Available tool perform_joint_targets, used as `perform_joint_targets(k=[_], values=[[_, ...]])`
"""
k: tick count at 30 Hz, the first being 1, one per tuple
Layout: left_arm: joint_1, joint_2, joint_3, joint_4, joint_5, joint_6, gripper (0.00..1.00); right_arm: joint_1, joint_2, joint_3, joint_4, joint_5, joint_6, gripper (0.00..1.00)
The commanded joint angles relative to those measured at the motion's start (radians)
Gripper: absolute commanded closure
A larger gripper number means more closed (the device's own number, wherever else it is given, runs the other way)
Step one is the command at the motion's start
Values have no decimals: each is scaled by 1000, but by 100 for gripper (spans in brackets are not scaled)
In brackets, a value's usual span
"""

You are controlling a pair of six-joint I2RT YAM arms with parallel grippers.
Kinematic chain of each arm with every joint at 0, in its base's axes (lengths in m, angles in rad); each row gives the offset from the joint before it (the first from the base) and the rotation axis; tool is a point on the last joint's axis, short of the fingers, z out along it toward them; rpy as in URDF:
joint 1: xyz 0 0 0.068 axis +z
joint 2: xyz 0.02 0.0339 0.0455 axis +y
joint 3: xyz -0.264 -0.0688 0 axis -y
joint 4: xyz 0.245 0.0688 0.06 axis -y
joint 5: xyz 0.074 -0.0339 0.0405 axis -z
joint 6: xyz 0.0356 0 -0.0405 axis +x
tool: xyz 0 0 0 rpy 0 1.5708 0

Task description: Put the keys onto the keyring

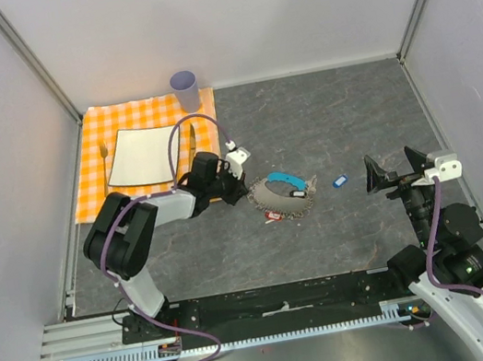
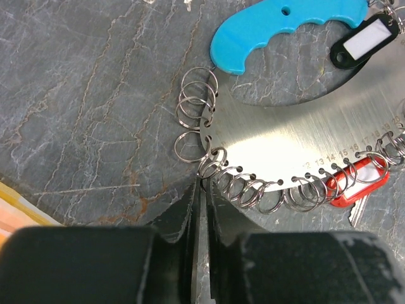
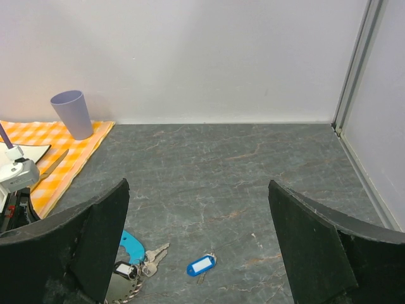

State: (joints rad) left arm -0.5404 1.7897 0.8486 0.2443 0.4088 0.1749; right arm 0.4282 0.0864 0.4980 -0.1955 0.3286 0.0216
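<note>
silver steel carries the question here. at the left, the left jaws [image 2: 202, 185] are closed to a thin slit, with their tips right at the rim of the keyring [image 2: 285, 133]. one of the small split rings [image 2: 212, 162] hangs from the plate's edge there, and i cannot tell whether its wire is actually nipped between them. the keyring is a flat crescent plate lying on the bench [image 1: 333, 117], just to the right of the left jaws in the top view. its long axis runs left to right with a slight tilt, the ringed outer edge toward the arms' bases and the cyan handle [image 2: 278, 25] on the far side. further right along that ringed edge lies a red-tagged key [image 2: 357, 183], touching the rings, though it is unclear whether it is threaded on. a black tag [image 2: 364, 41] sits by the handle's end. right again, a blue-tagged key [image 1: 340, 181] lies loose on the bench, apart from the keyring and between it and the right jaws [image 1: 396, 168], which are wide open and empty. by my reading the right arm is the nearer one to that loose key, which would have to travel leftward to the ring at the left tips
</note>
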Motion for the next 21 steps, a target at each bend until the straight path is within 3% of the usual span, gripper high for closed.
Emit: perform_joint_targets(k=[1, 6, 21], values=[[-4, -26, -4, 61, -44, -11, 85, 3, 7, -1, 30, -16, -8, 2], [-4, -1, 23, 55, -57, 29, 69, 3, 6, -1, 30, -19, -8, 2], [-6, 22, 61, 35, 8, 92, 60, 4, 9, -4, 34, -23, -12, 2]])
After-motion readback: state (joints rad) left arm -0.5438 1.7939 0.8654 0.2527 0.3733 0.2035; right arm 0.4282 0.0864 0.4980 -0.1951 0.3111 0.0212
